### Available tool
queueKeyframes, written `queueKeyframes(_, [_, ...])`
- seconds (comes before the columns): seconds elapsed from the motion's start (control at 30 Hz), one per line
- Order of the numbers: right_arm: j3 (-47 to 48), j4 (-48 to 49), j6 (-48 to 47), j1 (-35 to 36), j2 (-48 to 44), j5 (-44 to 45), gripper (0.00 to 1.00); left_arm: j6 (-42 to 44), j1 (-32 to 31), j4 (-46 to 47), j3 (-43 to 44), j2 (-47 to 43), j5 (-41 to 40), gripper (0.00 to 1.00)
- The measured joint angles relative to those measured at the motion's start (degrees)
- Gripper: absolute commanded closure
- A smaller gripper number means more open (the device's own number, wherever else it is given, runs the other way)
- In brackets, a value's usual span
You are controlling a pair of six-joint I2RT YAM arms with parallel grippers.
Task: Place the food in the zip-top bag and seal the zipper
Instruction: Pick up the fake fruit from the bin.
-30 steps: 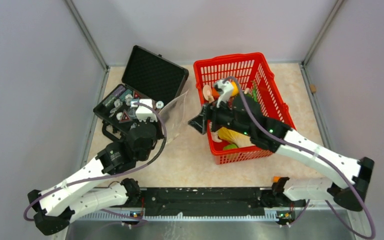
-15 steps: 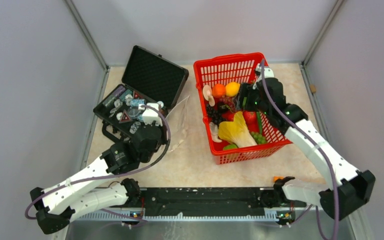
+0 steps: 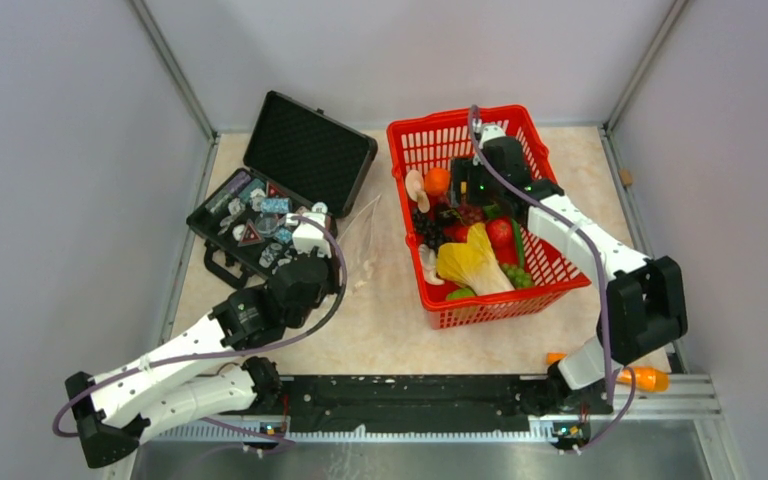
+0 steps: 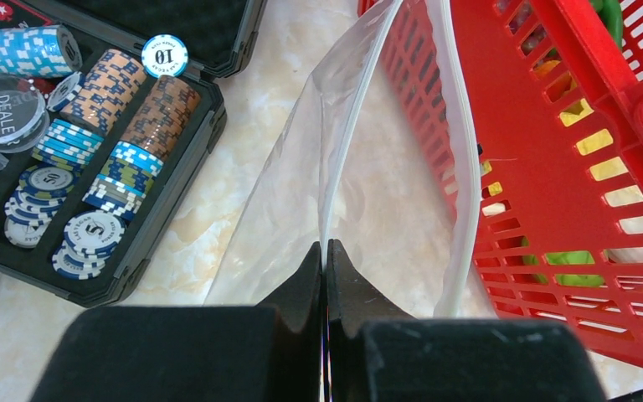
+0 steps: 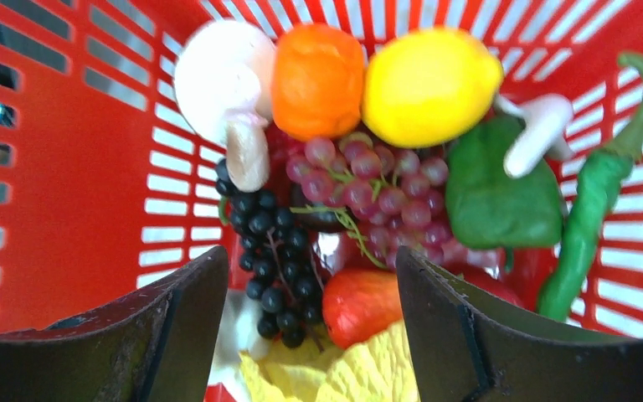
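left end effector (image 4: 325, 251): fingers pressed together, pinching the near edge of the zip-top bag (image 4: 301, 193) at bottom centre of the left wrist view. the clear bag runs from that pinch toward the top of the frame, mouth gaping, w/ the whitish zipper (image 4: 460, 184) split into two strips, one curving along the wall of the red basket (image 4: 552, 167). in the top view the bag (image 3: 360, 240) sits left of centre, btwn the black case (image 3: 310, 150) and the basket, over the marble-look table (image 3: 380, 310). case lid up at upper left, poker chips (image 4: 100, 167) stacked in its tray.

right end effector (image 5: 310, 268): fingers spread wide, gripping nothing, hanging above the food inside the basket at upper centre-right of the top view. most food seen is in the basket, none in the bag. in the right wrist view: mushroom (image 5: 222, 79) upper left, orange (image 5: 318, 79) next to it, lemon (image 5: 429, 84) touching the orange at upper centre. below them purple grapes (image 5: 377, 188) at centre, dark grapes (image 5: 272, 251) to their lower left. green pepper (image 5: 502, 188) at right, a long green chili (image 5: 599, 193) at far right by the basket wall. red fruit (image 5: 360, 306) and pale cabbage (image 5: 343, 368) at bottom centre, btwn the fingers.
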Motion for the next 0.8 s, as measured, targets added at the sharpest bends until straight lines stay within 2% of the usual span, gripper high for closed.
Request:
queueKeyframes(0.1, [0.7,3.2,-1.5,0.0,1.4,-1.2,0.29,0.0,0.0,0.6,-0.2,0.0,0.3,1.00])
queueKeyframes(0.33, [16.2,4.3,-5.2,0.0,16.8,-1.7,0.29,0.0,0.0,2.1,-0.2,0.5,1.9,1.00])
queueKeyframes(0.6, [20.4,2.0,-7.1,0.0,25.7,0.7,0.29,0.7,0.0,2.6,-0.2,1.3,3.2,1.00])
queueKeyframes(0.8, [21.0,3.0,-8.1,0.0,26.6,0.9,0.41,1.3,0.0,2.9,-0.2,1.3,3.2,1.00])
